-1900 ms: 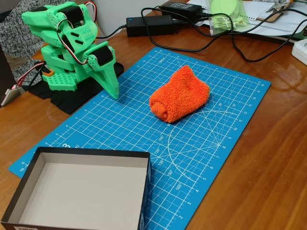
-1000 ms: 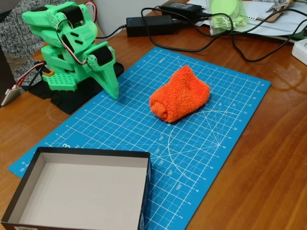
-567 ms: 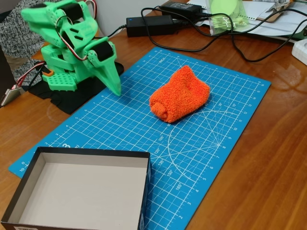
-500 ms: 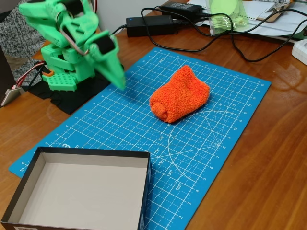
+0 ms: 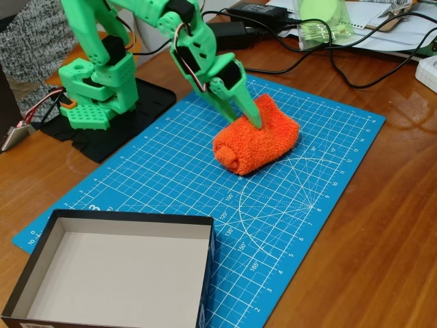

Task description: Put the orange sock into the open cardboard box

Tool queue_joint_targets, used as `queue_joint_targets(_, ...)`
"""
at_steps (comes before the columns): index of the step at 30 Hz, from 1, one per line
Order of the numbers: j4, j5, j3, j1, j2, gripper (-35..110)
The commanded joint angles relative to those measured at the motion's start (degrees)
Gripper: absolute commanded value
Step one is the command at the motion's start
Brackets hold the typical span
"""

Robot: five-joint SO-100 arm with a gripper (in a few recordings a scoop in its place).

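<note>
The orange sock (image 5: 263, 142) lies rolled on the blue cutting mat (image 5: 300, 212), a little right of the middle of the fixed view. My green gripper (image 5: 255, 123) reaches in from the upper left, and its pointed tip rests at the sock's top left edge. Its fingers are spread open, with nothing held between them. The open cardboard box (image 5: 130, 219) sits at the bottom left, with dark walls and a pale inside, and nothing lies in it. About a few fingers' width of mat separates the box from the sock.
The arm's green base (image 5: 92, 92) stands on a black plate at the upper left. Black power bricks (image 5: 225, 33) and cables (image 5: 328, 58) run along the back of the wooden table. Papers and a green object lie at the back right.
The arm has unfolded from its tucked pose beside the base and swung right, out over the mat, bringing the gripper tip onto the sock. Sock and box have not moved.
</note>
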Motion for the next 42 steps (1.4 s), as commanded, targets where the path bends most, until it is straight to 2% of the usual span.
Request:
queue_joint_targets(1, -2.5, -1.3, -5.0, 0.6, -5.3, 26)
queue_joint_targets(4, -5.3, -4.0, -6.1, 2.1, -8.8, 27)
queue_joint_targets(11, -3.3, -7.1, -8.9, 1.8, -14.0, 25)
queue_joint_targets(12, -2.3, -7.4, -9.6, 1.7, -14.5, 16)
queue_joint_targets(13, -1.8, -6.8, -9.9, 1.9, -14.9, 0)
queue_joint_targets(19, 0.9, -5.8, -9.4, 2.2, -10.1, 0)
queue_joint_targets(24, 12.0, -6.2, -14.9, 5.4, 2.4, 0)
queue_joint_targets(28, 21.2, -10.1, -23.3, 13.2, 10.3, 0)
queue_joint_targets(33, 27.8, -16.4, -31.8, 24.4, 10.8, 0)
queue_joint_targets(38, 26.9, -19.8, -26.5, 39.8, 11.0, 0)
queue_joint_targets(42, 22.6, -17.7, -21.6, 55.0, 9.3, 0)
